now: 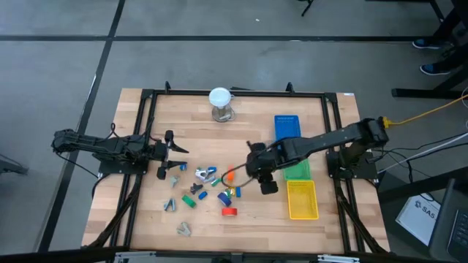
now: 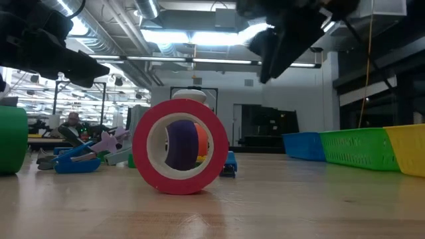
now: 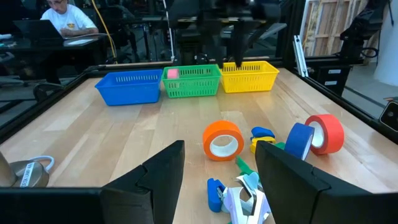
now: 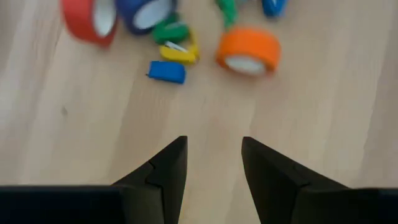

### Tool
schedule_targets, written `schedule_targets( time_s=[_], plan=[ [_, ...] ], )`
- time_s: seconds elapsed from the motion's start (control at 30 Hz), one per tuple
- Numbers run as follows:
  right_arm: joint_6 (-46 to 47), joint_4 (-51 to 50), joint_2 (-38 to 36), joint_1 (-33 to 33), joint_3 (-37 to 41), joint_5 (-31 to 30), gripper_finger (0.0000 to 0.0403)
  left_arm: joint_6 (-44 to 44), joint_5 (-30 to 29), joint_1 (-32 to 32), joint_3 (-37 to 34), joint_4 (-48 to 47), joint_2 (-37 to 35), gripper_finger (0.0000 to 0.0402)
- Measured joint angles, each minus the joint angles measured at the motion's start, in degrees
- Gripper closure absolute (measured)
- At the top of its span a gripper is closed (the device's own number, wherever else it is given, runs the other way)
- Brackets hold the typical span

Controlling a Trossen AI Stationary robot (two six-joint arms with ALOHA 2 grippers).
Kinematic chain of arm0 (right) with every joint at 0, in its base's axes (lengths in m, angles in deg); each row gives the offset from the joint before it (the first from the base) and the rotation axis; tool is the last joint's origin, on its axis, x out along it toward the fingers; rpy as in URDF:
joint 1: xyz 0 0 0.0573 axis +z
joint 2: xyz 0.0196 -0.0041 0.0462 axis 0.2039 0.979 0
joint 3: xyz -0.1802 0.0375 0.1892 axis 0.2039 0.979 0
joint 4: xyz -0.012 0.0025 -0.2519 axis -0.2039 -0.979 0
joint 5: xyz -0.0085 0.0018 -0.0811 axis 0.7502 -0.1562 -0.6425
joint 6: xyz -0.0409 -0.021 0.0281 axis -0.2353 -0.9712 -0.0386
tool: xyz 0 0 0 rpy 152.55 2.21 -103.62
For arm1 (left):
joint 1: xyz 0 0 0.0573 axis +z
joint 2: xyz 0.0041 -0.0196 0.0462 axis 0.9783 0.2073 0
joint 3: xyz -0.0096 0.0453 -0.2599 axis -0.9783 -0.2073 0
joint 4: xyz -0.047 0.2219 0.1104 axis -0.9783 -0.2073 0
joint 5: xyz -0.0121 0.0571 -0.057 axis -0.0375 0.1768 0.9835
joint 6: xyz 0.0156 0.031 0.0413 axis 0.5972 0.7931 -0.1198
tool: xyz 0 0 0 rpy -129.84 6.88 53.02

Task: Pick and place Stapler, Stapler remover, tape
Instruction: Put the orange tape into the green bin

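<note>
Four tape rolls stand on edge on the wooden table: orange (image 4: 249, 50) (image 1: 229, 175), blue (image 3: 300, 140), red and green. Around them lie small green, blue and yellow staplers (image 4: 177, 45) and grey stapler removers (image 1: 183, 229). My right gripper (image 4: 214, 155) (image 1: 250, 174) hangs open above bare table, pointing steeply down, just to the right of the orange roll. My left gripper (image 3: 219, 168) (image 1: 172, 153) waits open at the table's left, pointing level at the pile.
Blue (image 1: 287, 126), green (image 1: 296, 169) and yellow (image 1: 302, 199) baskets stand in a row at the table's right; something pink (image 3: 172, 73) lies in the green one. A white-lidded jar (image 1: 220, 104) stands at the far middle. A person (image 3: 62, 15) sits beyond the table.
</note>
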Motion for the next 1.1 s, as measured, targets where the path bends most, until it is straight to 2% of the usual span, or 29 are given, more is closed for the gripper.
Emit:
schedule_targets(
  time_s=[0.1,0.37,0.6,0.77,1.1],
  plan=[
    [-12.8,1.9,1.9,0.0,-1.4,0.0,0.0244,0.0,0.0,0.0,0.0,0.0,0.0,0.0205],
    [-33.5,4.6,8.2,-1.0,-6.6,-0.2,0.0244,0.0,0.0,0.0,0.0,0.0,0.0,0.0205],
    [-45.1,4.6,13.9,-2.5,-12.9,-0.2,0.0244,0.0,0.0,0.0,0.0,0.0,0.0,0.0205],
    [-55.7,5.2,16.5,-3.1,-14.1,-0.2,0.0244,0.0,0.0,0.0,0.0,0.0,0.0,0.0205],
    [-64.6,6.5,19.4,-3.5,-14.1,-0.1,0.0244,0.0,0.0,0.0,0.0,0.0,0.0,0.0205]
  ],
)
